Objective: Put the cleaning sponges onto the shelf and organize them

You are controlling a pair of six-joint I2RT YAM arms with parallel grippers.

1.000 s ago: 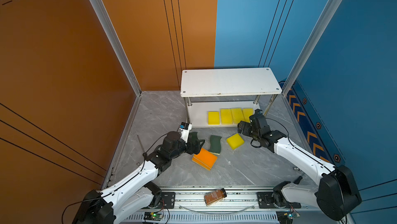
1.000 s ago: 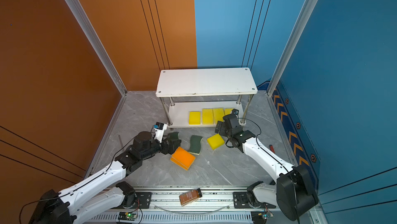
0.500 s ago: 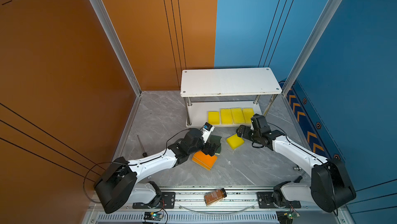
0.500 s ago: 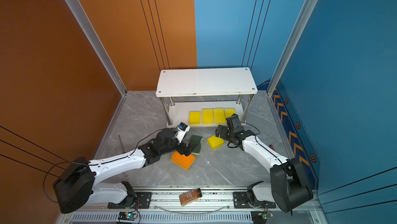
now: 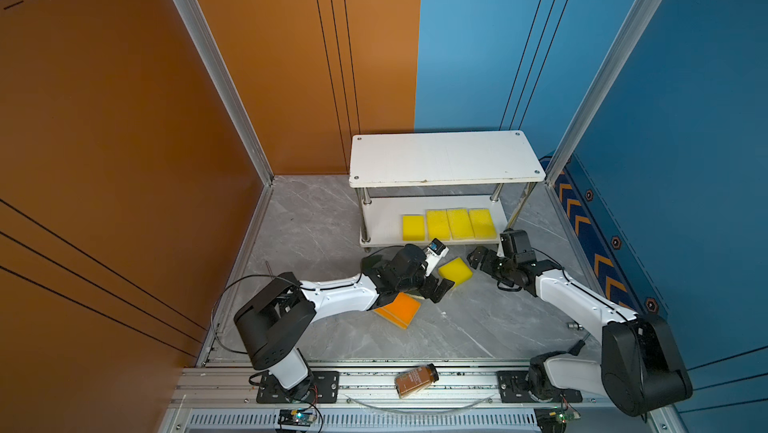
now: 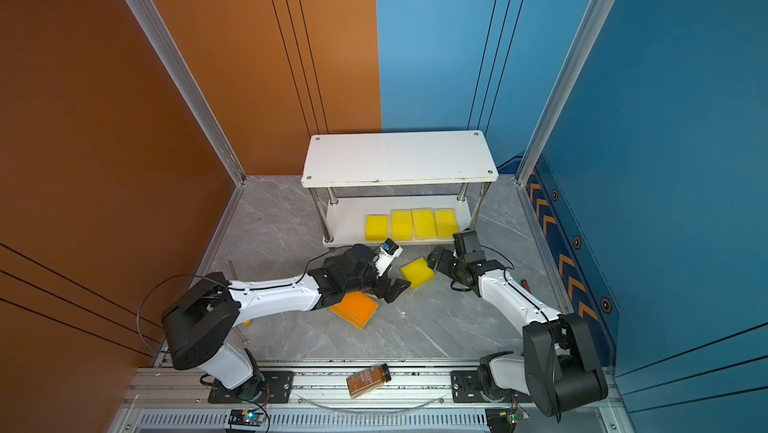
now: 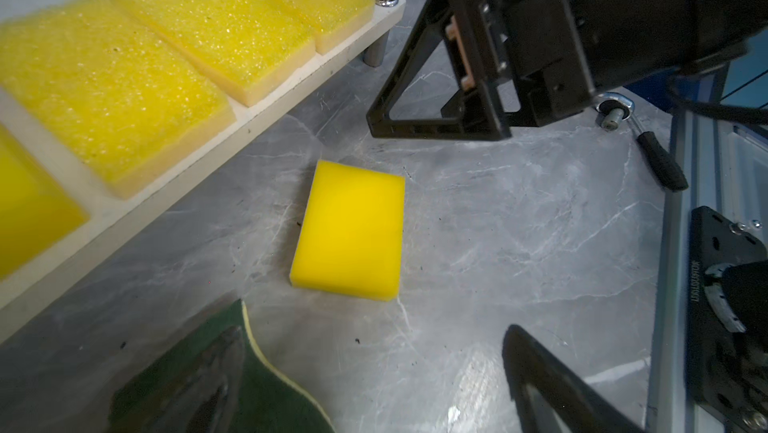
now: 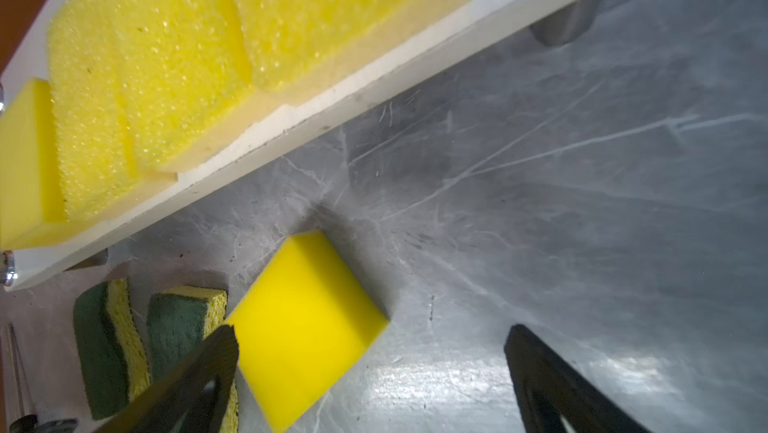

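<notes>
Left pincer (image 5: 436, 287) swung rightward, marbled floor (image 5: 478, 327) maybe speckled, orange wall (image 5: 124, 140), blue wall (image 5: 465, 56)

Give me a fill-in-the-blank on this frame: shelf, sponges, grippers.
The shelf holds ____ yellow sponges, all on its lower tier.
The left gripper and right gripper both stand ____, holding nothing.
The sponge partly under the left arm is ____ on top.
The brown bottle lies on its ____.
Missing words: four; open; orange; side.
</notes>
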